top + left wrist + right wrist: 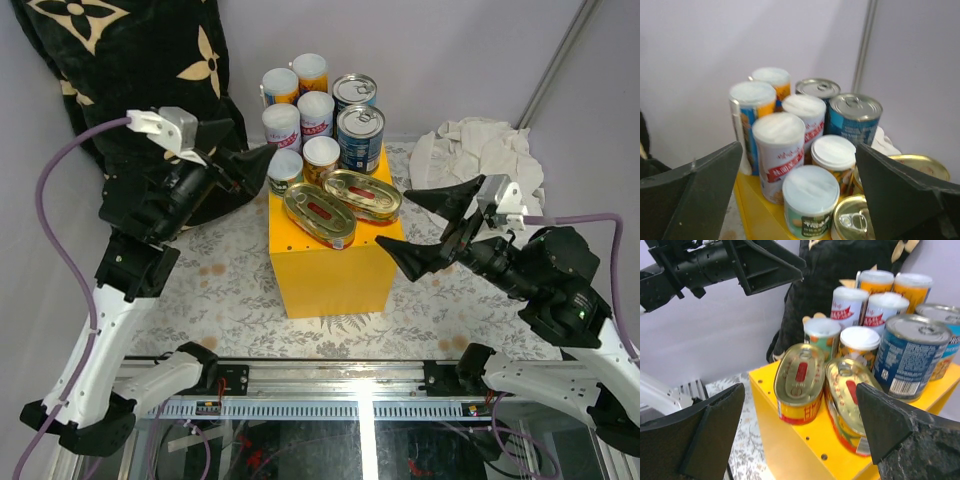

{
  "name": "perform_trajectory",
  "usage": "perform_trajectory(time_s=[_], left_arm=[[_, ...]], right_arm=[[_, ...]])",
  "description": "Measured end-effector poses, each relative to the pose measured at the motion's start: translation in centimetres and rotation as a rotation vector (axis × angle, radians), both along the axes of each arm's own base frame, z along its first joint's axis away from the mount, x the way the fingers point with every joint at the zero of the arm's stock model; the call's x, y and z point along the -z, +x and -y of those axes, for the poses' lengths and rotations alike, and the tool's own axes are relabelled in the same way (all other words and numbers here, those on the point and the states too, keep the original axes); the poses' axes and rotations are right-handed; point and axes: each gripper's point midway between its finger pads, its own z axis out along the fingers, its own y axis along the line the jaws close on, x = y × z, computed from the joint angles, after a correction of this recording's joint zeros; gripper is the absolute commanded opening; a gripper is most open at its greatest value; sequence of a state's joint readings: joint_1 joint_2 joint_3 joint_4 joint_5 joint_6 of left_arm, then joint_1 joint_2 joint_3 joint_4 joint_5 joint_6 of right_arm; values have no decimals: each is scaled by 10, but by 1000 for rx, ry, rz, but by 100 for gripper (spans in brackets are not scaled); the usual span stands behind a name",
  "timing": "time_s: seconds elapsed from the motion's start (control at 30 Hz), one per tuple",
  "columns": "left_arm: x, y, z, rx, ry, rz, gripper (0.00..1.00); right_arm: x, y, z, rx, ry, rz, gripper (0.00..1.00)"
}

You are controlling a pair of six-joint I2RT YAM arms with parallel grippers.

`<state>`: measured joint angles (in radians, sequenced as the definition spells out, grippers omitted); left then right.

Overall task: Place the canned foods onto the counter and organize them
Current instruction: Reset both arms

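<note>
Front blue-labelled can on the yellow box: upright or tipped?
Upright. The front blue-labelled can stands on the yellow box, its silver pull-tab lid facing up.

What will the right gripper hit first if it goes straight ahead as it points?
Probably the nearer oval gold tin on the yellow box, ahead of the right gripper; if it sits lower, the box's side.

Canned foods (316, 112) clustered atop yellow counter (335, 278), round cans (360, 138) upright behind, two oval gold tins (320, 215) nearest
</note>
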<state>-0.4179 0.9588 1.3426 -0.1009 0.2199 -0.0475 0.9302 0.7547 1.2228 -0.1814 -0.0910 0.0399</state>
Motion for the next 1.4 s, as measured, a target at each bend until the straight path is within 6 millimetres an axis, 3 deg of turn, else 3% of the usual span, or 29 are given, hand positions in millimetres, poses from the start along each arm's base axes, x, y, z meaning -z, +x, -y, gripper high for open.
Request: perform_trajectory(time_s=[0.13,0.27,0.33,0.4,0.5,0.63,0.73,0.83,0.87,0.9,0.97,1.03,1.13,1.23,1.4], left_arm=[[-34,5,-18,-92,-58,26,100],[-57,24,-50,-217,-116,23,100],[-57,40,-81,-306,-145,3,100],[-47,56,-112,-383,-170,-35,100],[-7,79,-153,-456,-222,-141,100],[62,94,-174,-474,-290,-302,100],[111,94,-174,-476,-320,-407,100],[143,83,-172,-483,-336,-443,100],[153,76,-170,-490,-341,-442,100],[161,70,-167,-492,-345,-433,100],[174,62,-158,-492,-343,-405,100],[192,57,-145,-474,-324,-394,100],[218,58,-132,-462,-278,-407,100],[235,63,-133,-483,-245,-425,100],[231,66,-137,-504,-228,-387,100]], right_arm=[[-17,7,-8,6,43,34,100],[-3,31,-28,34,16,11,100],[8,52,-21,92,-9,-15,100],[9,74,-1,178,-3,-35,100],[4,102,33,289,45,-70,100],[11,131,72,393,138,-137,100],[56,160,116,499,249,-268,100],[127,183,152,612,369,-442,100],[156,185,156,634,381,-509,100],[198,183,156,660,381,-606,100],[254,174,155,709,347,-744,100],[285,167,160,774,312,-820,99],[292,167,172,867,305,-817,100],[290,166,178,915,310,-784,100],[301,163,182,954,290,-788,99]])
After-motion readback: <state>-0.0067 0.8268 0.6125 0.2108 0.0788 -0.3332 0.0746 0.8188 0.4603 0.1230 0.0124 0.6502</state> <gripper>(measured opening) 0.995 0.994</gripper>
